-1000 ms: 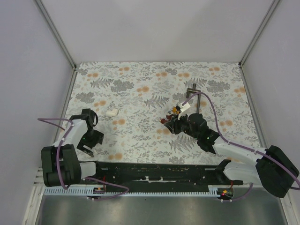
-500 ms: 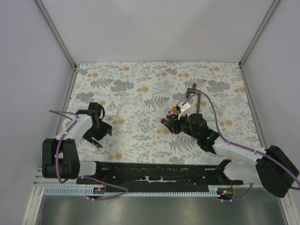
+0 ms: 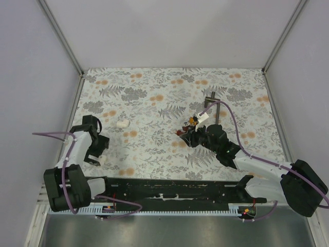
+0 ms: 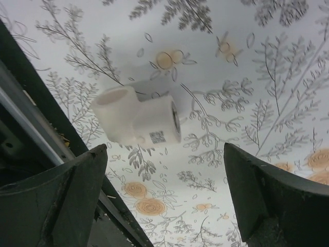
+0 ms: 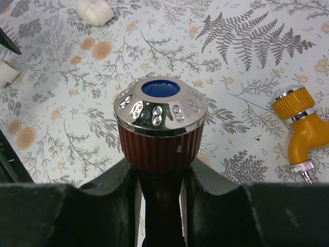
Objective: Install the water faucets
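At far left the left pincer (image 3: pixel 96 154) hangs over the floral-covered desk (image 3: pixel 154 87), its jaws wide apart and holding nothing. Its wrist view shows a white elbow pipe fitting (image 4: pixel 136 121) lying on the cloth between the two fingers (image 4: pixel 56 200), close to the dark rail at the near edge. A second white elbow fitting (image 3: pixel 122 123) lies apart, a little farther in.

Toward the centre, the right pincer (image 3: pixel 187 135) is clamped on the reddish-brown faucet (image 5: pixel 160 123), gripping the stem just below its ribbed collar. The chrome cap with its blue centre stands clear above the fingers. The threaded end is hidden beneath the grip.

Just to the right, the orange faucet (image 5: pixel 300 123) lies on the desk, apparently untouched. Beyond it lies a dark T-shaped tool (image 3: pixel 212 103).

Both faucets look small, rigid and probably light. The polished chrome is likely to be slippery, so the ribbed body or the stem is the better place to hold. That also leaves the threads free for screwing into a fitting.
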